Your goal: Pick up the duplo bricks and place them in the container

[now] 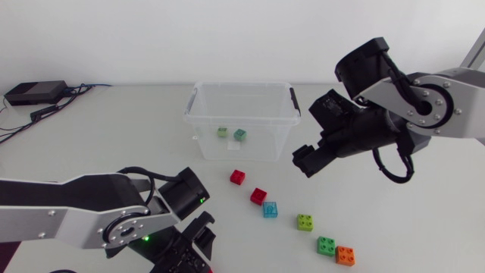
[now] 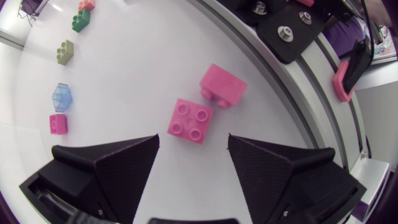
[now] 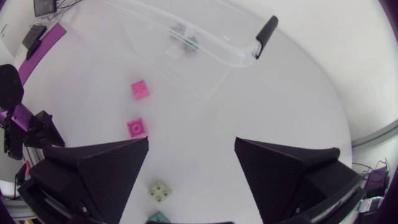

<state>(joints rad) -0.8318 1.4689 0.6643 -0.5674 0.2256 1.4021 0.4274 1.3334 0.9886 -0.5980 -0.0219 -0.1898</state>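
The clear container [image 1: 198, 120] stands at the back middle, holding a green brick [image 1: 222, 132] and a teal brick [image 1: 239, 134]. In front lie two red bricks [image 1: 238, 177] [image 1: 258, 196], a clear blue brick [image 1: 270, 209], a lime brick [image 1: 305, 221], a green brick [image 1: 326, 245] and an orange brick [image 1: 345, 255]. My right gripper [image 1: 307, 159] hangs open and empty by the container's front right corner [image 3: 193, 162]. My left gripper [image 2: 193, 158] is open low near the front edge. A red brick [image 2: 190, 121] lies just ahead of its fingers, untouched, with another red brick [image 2: 222, 85] beyond it.
The container has black handles [image 3: 266, 29] on its rim. In the left wrist view the table's front edge runs close beside the two red bricks. A black box [image 1: 34, 92] with cables sits at the far left back corner.
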